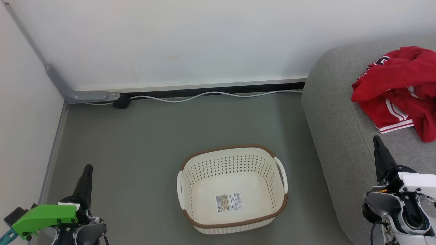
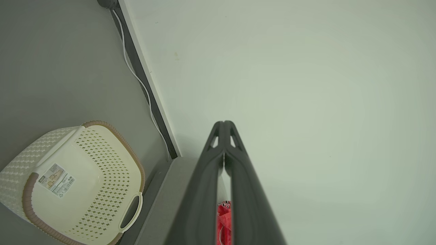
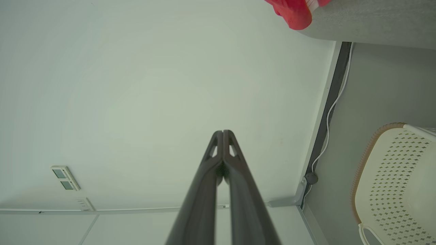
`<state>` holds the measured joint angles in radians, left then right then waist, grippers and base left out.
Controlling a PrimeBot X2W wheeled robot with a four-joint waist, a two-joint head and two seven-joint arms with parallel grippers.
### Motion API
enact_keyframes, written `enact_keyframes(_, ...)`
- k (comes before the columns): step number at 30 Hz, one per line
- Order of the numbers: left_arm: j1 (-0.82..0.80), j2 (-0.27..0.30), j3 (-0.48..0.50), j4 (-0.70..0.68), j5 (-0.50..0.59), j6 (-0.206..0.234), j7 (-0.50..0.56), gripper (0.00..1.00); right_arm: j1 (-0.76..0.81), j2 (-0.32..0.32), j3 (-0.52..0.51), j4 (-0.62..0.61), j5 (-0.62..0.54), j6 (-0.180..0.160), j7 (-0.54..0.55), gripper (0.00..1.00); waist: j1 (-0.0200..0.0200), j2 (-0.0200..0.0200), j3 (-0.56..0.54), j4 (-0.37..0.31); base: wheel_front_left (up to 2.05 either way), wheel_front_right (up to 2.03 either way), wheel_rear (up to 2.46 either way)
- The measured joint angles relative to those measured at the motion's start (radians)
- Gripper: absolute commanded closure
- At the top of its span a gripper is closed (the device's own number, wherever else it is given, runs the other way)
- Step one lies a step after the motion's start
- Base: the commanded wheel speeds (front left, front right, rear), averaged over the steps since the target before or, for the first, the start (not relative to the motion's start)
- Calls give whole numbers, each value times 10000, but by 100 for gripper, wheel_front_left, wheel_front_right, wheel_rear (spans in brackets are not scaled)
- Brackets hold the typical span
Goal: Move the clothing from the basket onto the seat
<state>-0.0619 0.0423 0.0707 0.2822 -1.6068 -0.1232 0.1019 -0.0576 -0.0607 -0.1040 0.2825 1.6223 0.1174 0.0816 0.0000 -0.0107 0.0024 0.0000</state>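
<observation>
In the head view, the left gripper (image 1: 88, 168) rises at eight o'clock over the grey floor (image 1: 136, 136). Its two dark fingers are pressed tip to tip, as the left wrist view confirms, and it holds nothing and touches nothing.

At six o'clock the basket (image 1: 231, 165) stands upright on the floor, with nothing in it but the sticker label (image 1: 229, 202) on its base.

At three o'clock the rounded edge of the seat (image 1: 333, 112) begins, just beside the basket but apart from it. The clothing (image 1: 398, 85) lies crumpled on the seat at two o'clock: red fabric, with white stripe trim on its near side.

At four o'clock the right gripper (image 1: 376, 138) points up in front of the seat. Its fingers are also closed together and empty, near the clothing but not touching it.

The moving step appears still to be done, since all the clothing in view rests on the seat. The next move likely calls for grasping the clothing and carrying it to the basket.
</observation>
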Motion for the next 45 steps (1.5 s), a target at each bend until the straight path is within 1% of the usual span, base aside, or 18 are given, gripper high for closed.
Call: enact_keyframes(45,0,-4,15,-2,0,0,29,100,-2,12,-27,-8,0,0,44,100,0,0,3,0,0,0,0)
